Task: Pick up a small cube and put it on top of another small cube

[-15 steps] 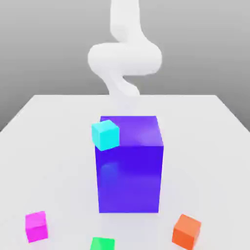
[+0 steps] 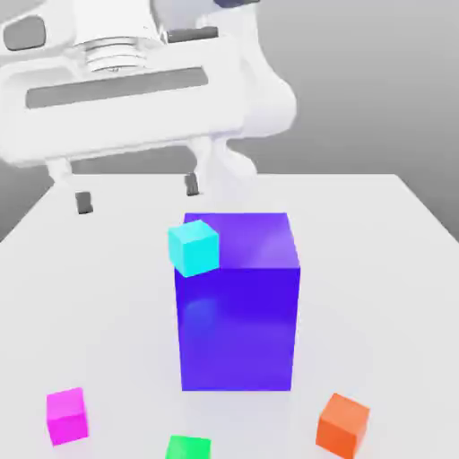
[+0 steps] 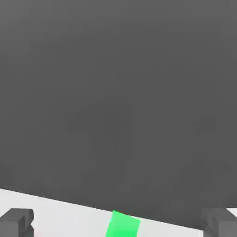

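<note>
Hanging gripper (image 2: 136,194): it was high above the table (image 2: 394,269), fingers wide apart, holding nothing.
Pink cube (image 2: 67,415): it sat near the front, on the exterior view's left.
Green cube (image 2: 188,447): it sat at the front edge, well apart from the pink cube.
Blue block (image 2: 238,314): it stood in the middle, a cyan cube (image 2: 194,247) at its top left corner.
Orange cube (image 2: 342,425): front right.

The gripper (image 2: 136,194) has swung into the exterior view's upper left, close to the camera; half a second ago it was out of frame. Its fingers (image 2: 83,203) stand wide apart, holding nothing
</note>
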### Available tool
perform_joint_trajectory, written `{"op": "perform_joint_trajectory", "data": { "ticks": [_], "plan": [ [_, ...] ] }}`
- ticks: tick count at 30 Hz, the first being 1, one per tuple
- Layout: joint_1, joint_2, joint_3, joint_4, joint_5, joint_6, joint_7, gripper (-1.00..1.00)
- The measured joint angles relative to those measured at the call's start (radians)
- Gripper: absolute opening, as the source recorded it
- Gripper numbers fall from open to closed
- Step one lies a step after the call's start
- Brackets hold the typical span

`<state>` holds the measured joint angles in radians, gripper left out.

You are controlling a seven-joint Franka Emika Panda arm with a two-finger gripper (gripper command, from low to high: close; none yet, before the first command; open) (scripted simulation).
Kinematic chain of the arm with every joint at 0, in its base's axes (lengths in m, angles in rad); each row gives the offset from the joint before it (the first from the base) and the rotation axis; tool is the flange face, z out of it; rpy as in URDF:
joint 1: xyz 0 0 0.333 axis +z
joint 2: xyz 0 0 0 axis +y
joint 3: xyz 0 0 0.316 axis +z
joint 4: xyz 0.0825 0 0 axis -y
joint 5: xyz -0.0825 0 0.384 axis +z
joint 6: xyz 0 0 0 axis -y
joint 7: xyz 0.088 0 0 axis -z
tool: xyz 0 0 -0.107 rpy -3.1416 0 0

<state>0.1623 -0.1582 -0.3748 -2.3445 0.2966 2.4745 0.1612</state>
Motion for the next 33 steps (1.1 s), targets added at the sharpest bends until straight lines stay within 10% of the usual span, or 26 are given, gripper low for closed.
{"op": "perform_joint_trajectory", "data": {
  "ticks": [20,21,33],
  "plan": [
    [-0.224,0.638,0.042,-0.015,0.149,0.313,-0.488,0.0],
    [-0.235,0.657,0.056,-0.01,0.165,0.325,-0.499,-1.0],
    [-0.151,0.506,-0.05,-0.05,0.034,0.217,-0.404,-1.0]
  ]
}}
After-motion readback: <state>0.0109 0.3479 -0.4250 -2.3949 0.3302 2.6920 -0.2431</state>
